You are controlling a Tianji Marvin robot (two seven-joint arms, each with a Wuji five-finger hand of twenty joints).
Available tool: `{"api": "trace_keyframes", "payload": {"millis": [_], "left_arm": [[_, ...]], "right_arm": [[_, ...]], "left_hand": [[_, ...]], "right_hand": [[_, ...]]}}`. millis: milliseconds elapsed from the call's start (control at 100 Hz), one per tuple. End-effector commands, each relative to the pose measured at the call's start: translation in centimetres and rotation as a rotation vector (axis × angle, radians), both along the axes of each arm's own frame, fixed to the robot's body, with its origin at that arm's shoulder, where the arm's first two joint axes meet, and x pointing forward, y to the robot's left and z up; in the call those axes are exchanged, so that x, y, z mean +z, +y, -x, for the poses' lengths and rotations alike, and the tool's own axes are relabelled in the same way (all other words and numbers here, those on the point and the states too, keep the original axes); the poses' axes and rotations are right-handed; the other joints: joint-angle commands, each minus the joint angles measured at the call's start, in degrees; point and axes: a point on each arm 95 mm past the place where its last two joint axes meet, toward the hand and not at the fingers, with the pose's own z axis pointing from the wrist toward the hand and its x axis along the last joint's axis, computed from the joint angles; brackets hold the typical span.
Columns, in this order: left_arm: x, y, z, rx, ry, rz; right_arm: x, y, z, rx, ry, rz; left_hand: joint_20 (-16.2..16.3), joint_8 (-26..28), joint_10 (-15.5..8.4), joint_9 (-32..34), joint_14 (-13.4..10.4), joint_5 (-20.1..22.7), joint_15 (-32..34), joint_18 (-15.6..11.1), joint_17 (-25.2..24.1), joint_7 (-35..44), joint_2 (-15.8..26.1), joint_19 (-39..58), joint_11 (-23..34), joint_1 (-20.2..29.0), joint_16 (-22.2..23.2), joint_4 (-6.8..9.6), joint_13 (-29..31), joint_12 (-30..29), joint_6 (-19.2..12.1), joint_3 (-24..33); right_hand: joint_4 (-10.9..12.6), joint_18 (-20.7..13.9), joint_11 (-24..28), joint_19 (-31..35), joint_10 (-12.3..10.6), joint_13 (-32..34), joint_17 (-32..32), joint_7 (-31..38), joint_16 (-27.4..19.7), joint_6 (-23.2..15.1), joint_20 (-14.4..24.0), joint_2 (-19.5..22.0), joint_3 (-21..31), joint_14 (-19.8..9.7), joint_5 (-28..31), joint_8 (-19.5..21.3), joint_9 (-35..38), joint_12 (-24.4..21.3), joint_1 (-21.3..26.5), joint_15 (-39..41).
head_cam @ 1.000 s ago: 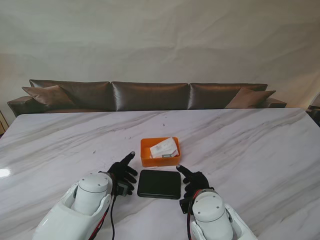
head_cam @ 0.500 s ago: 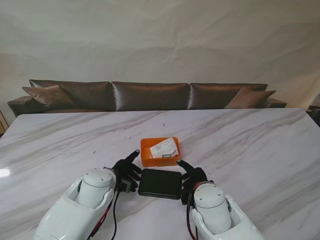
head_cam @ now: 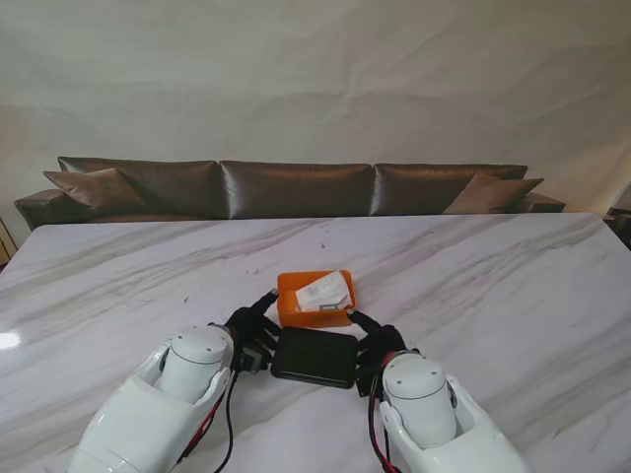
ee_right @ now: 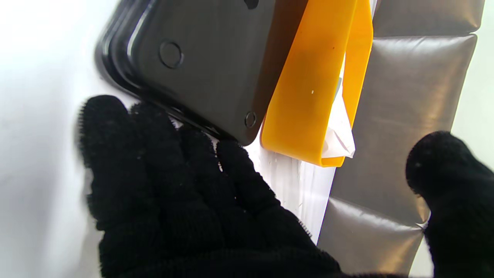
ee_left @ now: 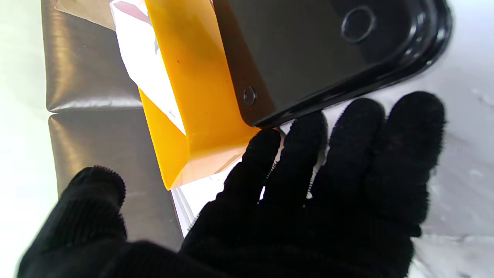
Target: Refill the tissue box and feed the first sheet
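A flat black tissue box (head_cam: 315,357) lies on the marble table, nearer to me than an orange tray (head_cam: 292,304) holding a white tissue pack (head_cam: 324,293). My left hand (head_cam: 250,330) is at the box's left edge, fingers apart, fingertips (ee_left: 305,127) right at the black box (ee_left: 308,54) rim. My right hand (head_cam: 379,343) is at its right edge, fingers apart, fingertips (ee_right: 227,148) against the black box (ee_right: 208,65) corner. The orange tray (ee_left: 193,88) (ee_right: 308,88) stands just beyond the box in both wrist views. Neither hand holds anything.
The marble table (head_cam: 513,286) stretches wide on both sides. A brown leather sofa (head_cam: 296,187) runs along its far edge.
Both hands have moved slightly inward and forward, closing in on the two side edges of the black box. The box has shifted slightly toward the orange tray.
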Motion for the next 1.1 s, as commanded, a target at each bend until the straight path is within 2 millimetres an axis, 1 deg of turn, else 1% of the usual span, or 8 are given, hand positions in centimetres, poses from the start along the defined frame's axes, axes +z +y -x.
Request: {"api": "trace_keyframes", "payload": {"millis": [0,100,240,380,710,1090], "left_arm": [[-3.4,0.2,1.9,-0.004,0.099,-0.024],[-3.5,0.3,2.0,-0.004,0.1,-0.044],[-3.6,0.4,2.1,-0.007,0.103,-0.056],[-3.6,0.3,2.3,-0.009,0.105,-0.065],[-3.6,0.1,2.5,-0.018,0.111,-0.058],[-3.1,-0.7,2.9,-0.043,0.108,-0.042]], "right_arm": [[-0.7,0.4,0.5,0.015,0.025,-0.014],[-0.8,0.1,0.5,0.002,0.025,-0.01],[-0.9,-0.1,0.5,-0.023,0.024,-0.002],[-0.9,-0.3,0.4,-0.043,0.026,0.011],[-1.1,-0.1,0.6,-0.012,0.058,-0.007],[-1.1,0.9,0.6,0.033,0.064,-0.042]], "left_hand": [[1.1,0.2,1.1,-1.7,3.7,0.0,-11.4,-0.5,-3.0,0.8,1.7,7.0,-5.5,-0.5,-0.2,0.04,-3.8,-3.3,-1.2,0.9],[1.2,0.2,1.1,-1.7,3.6,0.1,-11.4,-0.5,-2.9,0.9,1.7,6.9,-5.4,-0.5,-0.2,0.03,-3.7,-3.3,-1.1,0.9],[1.4,0.2,1.1,-1.5,3.6,0.2,-11.3,-0.6,-2.7,0.9,1.7,6.8,-5.3,-0.6,-0.2,0.05,-3.6,-3.3,-1.2,1.0],[1.5,0.2,1.1,-1.5,3.6,0.2,-11.3,-0.6,-2.7,1.0,1.8,6.8,-5.4,-0.6,-0.2,0.05,-3.5,-3.3,-1.1,1.0],[1.7,0.3,1.1,-1.3,3.6,0.3,-11.3,-0.5,-2.6,1.1,1.8,6.7,-5.3,-0.7,-0.2,0.08,-3.4,-3.3,-1.2,1.0],[1.8,0.3,1.1,-1.3,3.6,0.4,-11.3,-0.6,-2.6,1.2,1.9,6.6,-5.3,-0.7,-0.2,0.09,-3.3,-3.3,-1.1,1.1]], "right_hand": [[1.3,0.4,-1.7,0.0,1.4,-1.3,1.2,-0.1,-1.3,0.5,-1.2,0.4,-1.2,1.1,-1.0,-0.1,-0.4,-0.4,0.0,-2.7],[1.4,0.1,-1.3,0.3,1.7,-1.2,1.4,-1.1,-1.2,1.5,-1.3,0.3,-1.2,0.9,-3.0,-0.5,-1.0,-0.1,0.0,-2.4],[1.4,-0.2,-0.6,0.8,1.0,-0.1,2.1,-2.7,-1.3,2.8,-1.4,-0.1,-1.2,0.1,-5.4,-1.2,-0.3,0.0,0.4,-2.3],[1.3,-0.6,-0.7,0.8,0.0,0.6,2.2,-3.6,-1.7,3.4,-1.5,-0.4,-1.3,-0.8,-6.1,-1.7,0.3,-0.1,0.8,-2.9],[1.3,-0.5,-1.3,0.8,-0.4,1.7,2.7,-1.4,-2.1,2.3,-1.7,0.3,-1.7,-0.8,-2.3,-1.0,1.9,-0.4,1.7,-3.4],[1.4,-0.7,-1.8,0.8,-0.9,1.9,2.7,-0.6,-2.1,1.3,-1.7,0.9,-2.4,-1.2,-1.9,-0.7,2.4,-0.6,2.4,-3.4]]}}
